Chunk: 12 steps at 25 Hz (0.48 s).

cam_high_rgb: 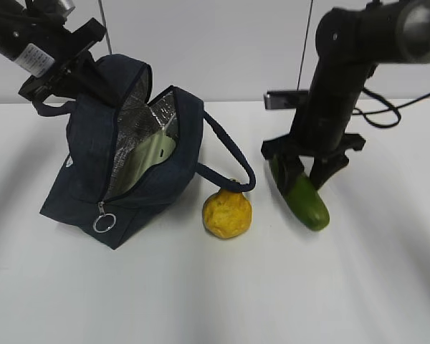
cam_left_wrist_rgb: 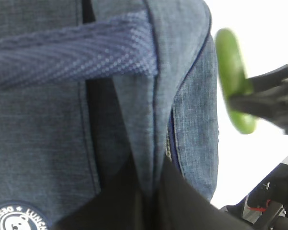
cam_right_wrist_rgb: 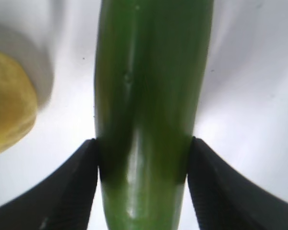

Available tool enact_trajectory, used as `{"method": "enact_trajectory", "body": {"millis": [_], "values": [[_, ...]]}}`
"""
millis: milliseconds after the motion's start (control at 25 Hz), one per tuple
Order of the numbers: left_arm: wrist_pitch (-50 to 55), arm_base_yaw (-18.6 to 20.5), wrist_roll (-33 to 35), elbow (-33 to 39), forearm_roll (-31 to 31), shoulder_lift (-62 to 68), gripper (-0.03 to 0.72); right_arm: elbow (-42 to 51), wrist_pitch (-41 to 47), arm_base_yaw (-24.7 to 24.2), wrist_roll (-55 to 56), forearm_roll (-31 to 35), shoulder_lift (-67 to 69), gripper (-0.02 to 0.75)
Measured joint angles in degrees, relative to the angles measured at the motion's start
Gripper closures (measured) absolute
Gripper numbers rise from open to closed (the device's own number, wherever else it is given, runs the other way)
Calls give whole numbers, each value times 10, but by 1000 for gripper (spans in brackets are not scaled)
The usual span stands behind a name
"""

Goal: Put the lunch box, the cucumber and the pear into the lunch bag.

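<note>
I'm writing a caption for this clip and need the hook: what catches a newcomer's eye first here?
The open lunch bag at left, silver lining showing and the lunch box already inside, its top edge pinched by the left gripper. At right, the right gripper straddles the cucumber on the white table, fingers at both its sides. Between them sits the pear.

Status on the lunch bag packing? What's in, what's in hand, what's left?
Done: the lunch box sits inside the open lunch bag, its pale green lid showing against the silver lining. In hand: the right gripper has its fingers against both sides of the cucumber, which lies on the table. The left gripper is at the bag's top. Left: cucumber, then pear beside the bag.
</note>
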Motion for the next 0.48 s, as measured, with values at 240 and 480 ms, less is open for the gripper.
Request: {"method": "enact_trajectory", "body": {"millis": [240, 480], "values": [[0, 0, 0, 0, 0, 0, 688, -129, 31, 0, 2, 61, -49, 327], [0, 0, 0, 0, 0, 0, 688, -182, 21, 17, -35, 313, -44, 327]]}}
